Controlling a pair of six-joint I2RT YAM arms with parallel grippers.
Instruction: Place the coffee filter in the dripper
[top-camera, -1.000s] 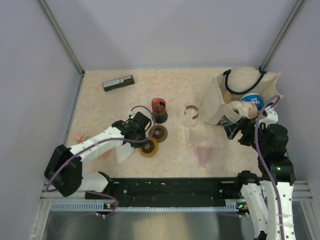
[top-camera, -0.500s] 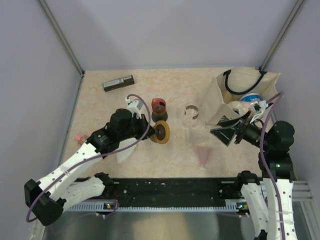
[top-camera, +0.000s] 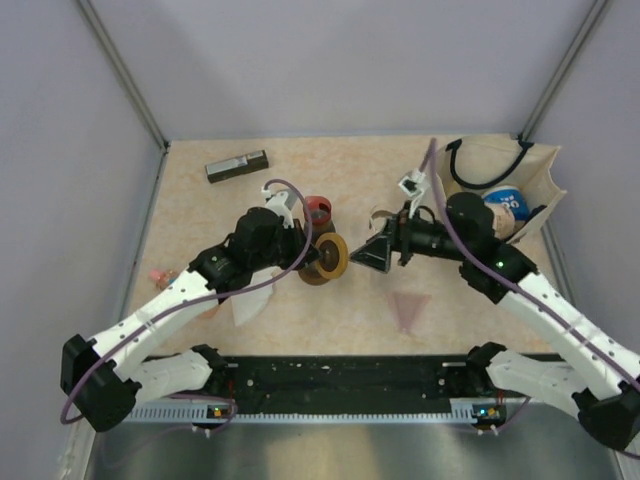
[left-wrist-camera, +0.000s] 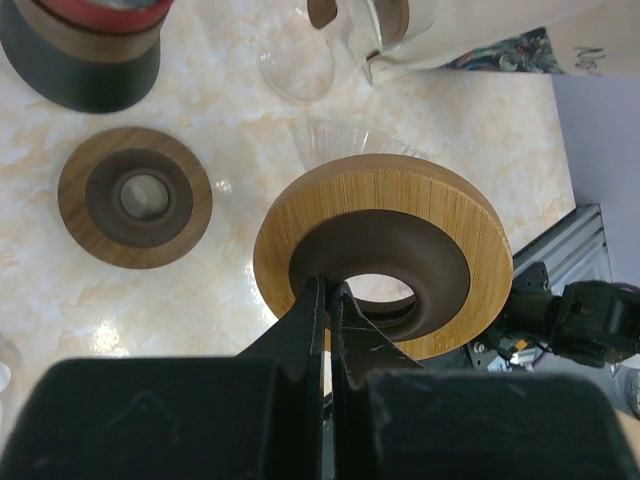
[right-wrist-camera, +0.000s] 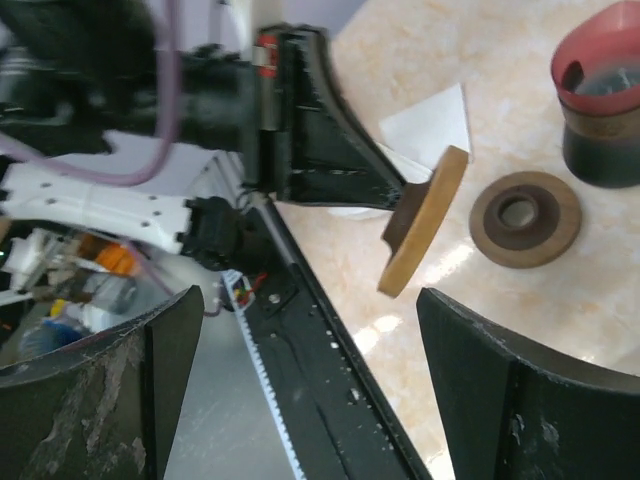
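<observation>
The left arm reaches from the near-left corner towards mid-table, its gripper (left-wrist-camera: 328, 290) clamped on a round wooden ring (left-wrist-camera: 400, 205); the right gripper (top-camera: 378, 253) hangs mid-table, jaws spread wide.

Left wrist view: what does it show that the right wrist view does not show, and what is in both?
Only the left wrist view: a glass vessel at the top edge. Only the right wrist view: a white paper lying behind the ring, and the right gripper, open. Both: the left gripper shut on the ring, a flat ring on the table, and a red-topped cup.
</observation>
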